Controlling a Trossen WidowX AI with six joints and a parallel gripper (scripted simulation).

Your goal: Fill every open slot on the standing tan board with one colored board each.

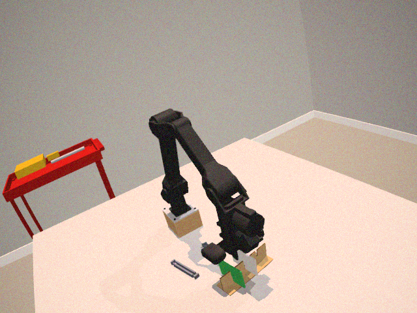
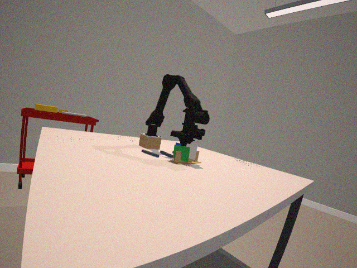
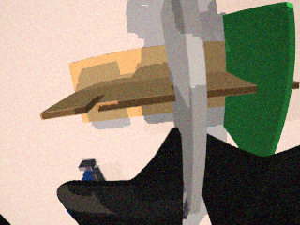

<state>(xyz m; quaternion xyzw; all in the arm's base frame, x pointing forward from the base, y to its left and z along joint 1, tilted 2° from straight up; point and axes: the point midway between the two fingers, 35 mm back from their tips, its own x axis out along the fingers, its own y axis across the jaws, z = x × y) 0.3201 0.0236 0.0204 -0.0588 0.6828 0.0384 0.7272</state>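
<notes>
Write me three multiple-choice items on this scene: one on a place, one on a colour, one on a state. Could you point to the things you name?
1. Where is the red cart (image 1: 55,177) (image 2: 57,115)?
A. On the white table
B. Beyond the table (image 1: 117,252) (image 2: 144,201), near the wall
C. Under the table

2. Which colour is the board gripped by the pincer (image 1: 232,252) (image 2: 183,144) (image 3: 192,187)?
A. Green
B. Blue
C. Light grey

3. How does the green board (image 1: 238,276) (image 2: 184,152) (image 3: 258,75) stand?
A. Upright, crosswise to the tan board (image 1: 229,282) (image 2: 177,156) (image 3: 136,96)
B. Flat on the table
C. Upright in a holder away from the tan board

1 B: the cart stands past the table's edge, against the wall side.
2 C: the wrist view shows a light grey board between the fingers.
3 A: it rises on edge, crossing the tan board.
</notes>
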